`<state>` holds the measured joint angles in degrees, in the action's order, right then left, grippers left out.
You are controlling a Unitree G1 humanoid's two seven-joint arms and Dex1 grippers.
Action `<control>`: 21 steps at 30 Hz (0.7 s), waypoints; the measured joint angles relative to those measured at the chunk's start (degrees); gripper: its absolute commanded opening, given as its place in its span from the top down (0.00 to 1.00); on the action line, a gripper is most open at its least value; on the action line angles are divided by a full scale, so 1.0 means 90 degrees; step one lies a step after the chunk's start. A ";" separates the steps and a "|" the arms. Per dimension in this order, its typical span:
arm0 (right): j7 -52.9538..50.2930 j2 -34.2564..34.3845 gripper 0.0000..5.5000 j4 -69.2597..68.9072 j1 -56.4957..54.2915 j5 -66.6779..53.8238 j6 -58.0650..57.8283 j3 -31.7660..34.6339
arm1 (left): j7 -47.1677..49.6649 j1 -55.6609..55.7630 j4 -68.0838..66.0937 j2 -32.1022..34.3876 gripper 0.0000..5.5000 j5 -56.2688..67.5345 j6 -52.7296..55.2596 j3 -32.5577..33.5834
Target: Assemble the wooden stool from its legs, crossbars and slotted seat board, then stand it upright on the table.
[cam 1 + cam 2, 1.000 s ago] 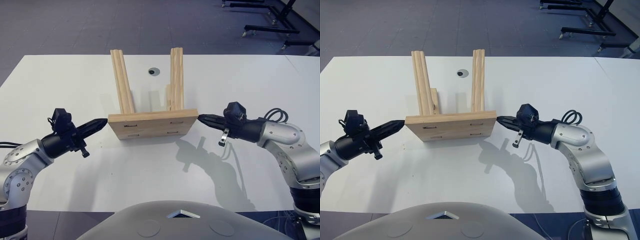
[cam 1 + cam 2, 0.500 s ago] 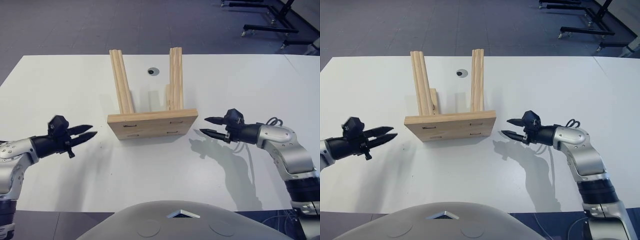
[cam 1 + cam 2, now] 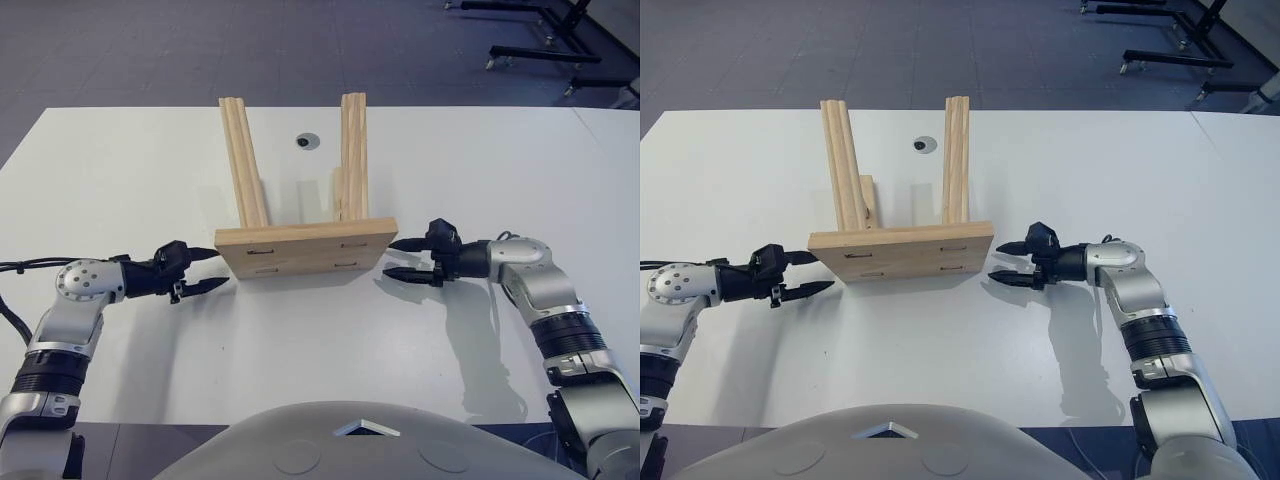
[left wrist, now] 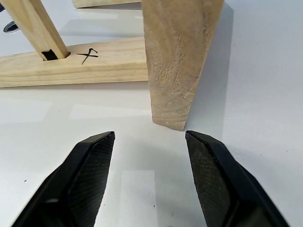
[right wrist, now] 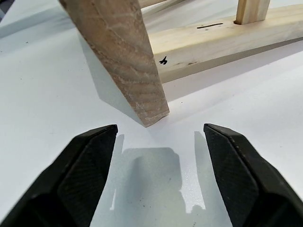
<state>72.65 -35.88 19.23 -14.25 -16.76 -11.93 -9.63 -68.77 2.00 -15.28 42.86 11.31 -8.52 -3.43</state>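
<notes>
The stool (image 3: 305, 215) is lying on its side near the middle of the desk (image 3: 300, 350). It looks fully assembled, so it is waiting only to be stood up. Its seat board (image 3: 305, 250) is standing on edge nearest the robot, and its legs (image 3: 245, 165) are pointing away across the desk. The left gripper (image 3: 215, 268) is hovering low, just beside the board's left end. Its fingers (image 4: 90, 179) are spreading wide with nothing between them, and the board's lower corner is lining up with the gap. The right gripper (image 3: 392, 258) is mirroring it at the board's right end, equally open and empty, with its fingers (image 5: 85, 175) flanking that corner without touching it. This symmetric placement is probably setting up a two-sided pinch on the board, so that the stool can be tipped without twisting. In the left wrist view, a crossbar (image 4: 33, 28) is sitting in its slot in the lower leg, which suggests the joints are holding.
</notes>
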 measured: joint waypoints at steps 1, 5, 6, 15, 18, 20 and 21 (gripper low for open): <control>0.0033 0.0067 0.39 0.0070 -0.0043 0.0005 -0.0016 -0.0029 | -0.0119 0.0007 -0.0076 -0.0006 0.50 -0.0051 -0.0054 -0.0126; 0.0094 0.0193 0.39 0.0317 -0.0159 0.0097 -0.0003 -0.0068 | -0.0301 0.0031 -0.0201 -0.0023 0.50 -0.0066 -0.0177 -0.0281; 0.0095 0.0216 0.39 0.0334 -0.0167 0.0106 0.0015 -0.0069 | -0.0310 0.0060 -0.0241 -0.0027 0.50 -0.0068 -0.0205 -0.0295; 0.0162 0.0358 0.39 0.0405 -0.0233 0.0113 0.0019 -0.0128 | -0.0250 0.0563 -0.0828 -0.0163 0.50 -0.0221 -0.0599 -0.0511; 0.0154 0.0378 0.39 0.0394 -0.0230 0.0113 0.0019 -0.0128 | -0.0255 0.0665 -0.0935 -0.0171 0.50 -0.0244 -0.0601 -0.0530; 0.0151 0.0435 0.39 0.0361 -0.0228 0.0112 0.0018 -0.0131 | -0.0253 0.0851 -0.1096 -0.0245 0.50 -0.0302 -0.0600 -0.0559; 0.0156 0.0449 0.39 0.0344 -0.0228 0.0111 0.0015 -0.0132 | -0.0275 0.0938 -0.1140 -0.0279 0.50 -0.0330 -0.0598 -0.0587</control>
<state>74.06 -31.83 22.32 -16.29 -15.76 -11.79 -10.82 -71.24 10.45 -25.53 40.34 8.34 -13.90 -8.72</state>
